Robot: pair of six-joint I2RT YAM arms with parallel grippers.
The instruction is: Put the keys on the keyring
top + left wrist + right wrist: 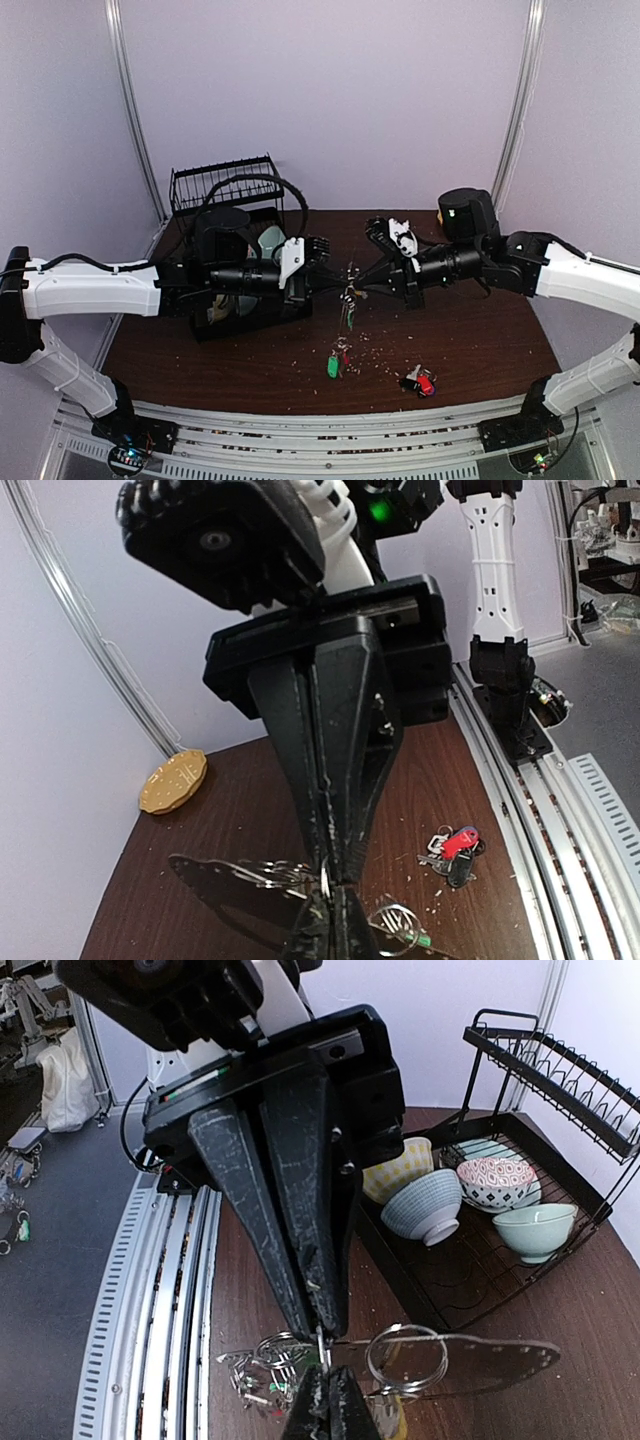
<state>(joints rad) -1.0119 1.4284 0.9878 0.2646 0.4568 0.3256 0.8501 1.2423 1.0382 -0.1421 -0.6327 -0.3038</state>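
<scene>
My two grippers meet tip to tip above the middle of the table. The left gripper and the right gripper are both shut on the thin grey wire of the keyring, held in the air between them. Round split rings hang on the wire. Keys with a green tag dangle below the meeting point. On the table lies a cluster with red, black and blue tags.
A black dish rack with several bowls stands behind the left arm. A tan scalloped plate lies at the back right. Pale crumbs are scattered over the brown table. Metal rails run along the near edge.
</scene>
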